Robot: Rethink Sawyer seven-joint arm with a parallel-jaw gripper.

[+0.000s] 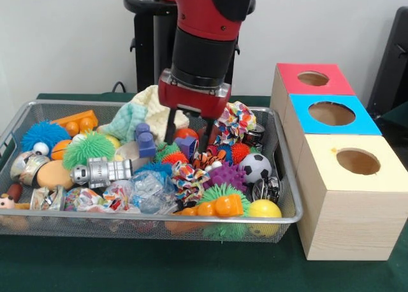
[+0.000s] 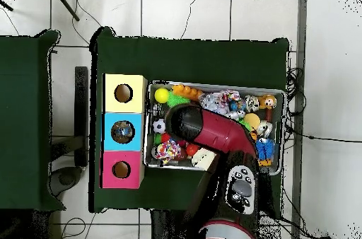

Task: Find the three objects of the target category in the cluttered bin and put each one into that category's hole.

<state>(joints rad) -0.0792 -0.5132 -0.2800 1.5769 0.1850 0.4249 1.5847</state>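
Green cloth covers the bench (image 1: 191, 273), where the wide silver wire-mesh bin (image 1: 280, 219) sits mid-bench beside three wooden hole-topped boxes (image 1: 357, 196). Red-and-black hand (image 1: 189, 134) hangs wide open, empty, low over an orange-red ball (image 1: 187, 133), seemingly poised for searching.

cluttered bin (image 1: 288, 217) | silver wire mesh, wide, shallow | piled with toys | beside three holed boxes (image 1: 352, 196)

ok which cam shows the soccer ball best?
Front view: the soccer ball sits unobstructed near the cluttered bin's right side, beside the purple spiky ball. Overhead it is only a small speck by the bin's wall, next to the arm.
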